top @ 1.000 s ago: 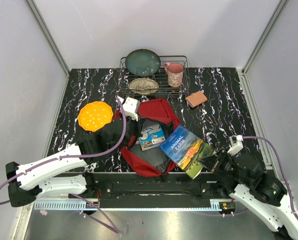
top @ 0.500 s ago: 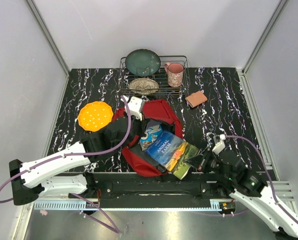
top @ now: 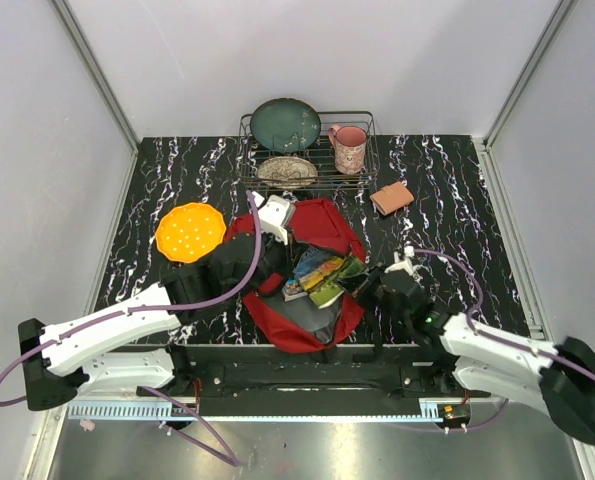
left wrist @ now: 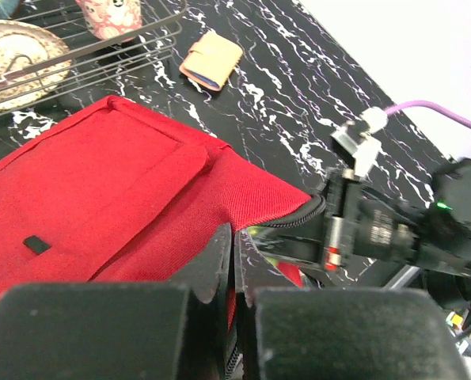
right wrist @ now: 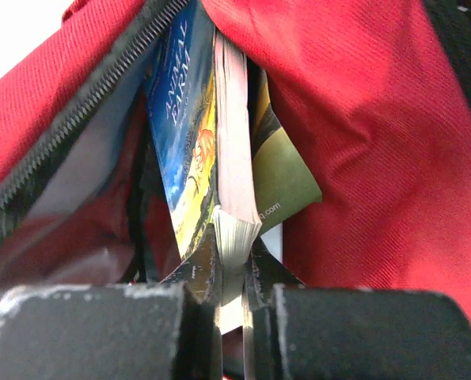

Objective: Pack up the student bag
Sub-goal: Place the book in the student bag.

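Jaws clamping book (right wrist: 232, 158) inside student bag (right wrist: 362, 119) show from right wrist and from above.

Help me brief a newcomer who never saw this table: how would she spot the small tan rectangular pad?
Find the wire dish rack at the far edge of the black marbled table. Right of it, slightly nearer, the small tan rectangular pad lies on the tabletop. Unlike the pink mug in the rack, it is flat and alone.
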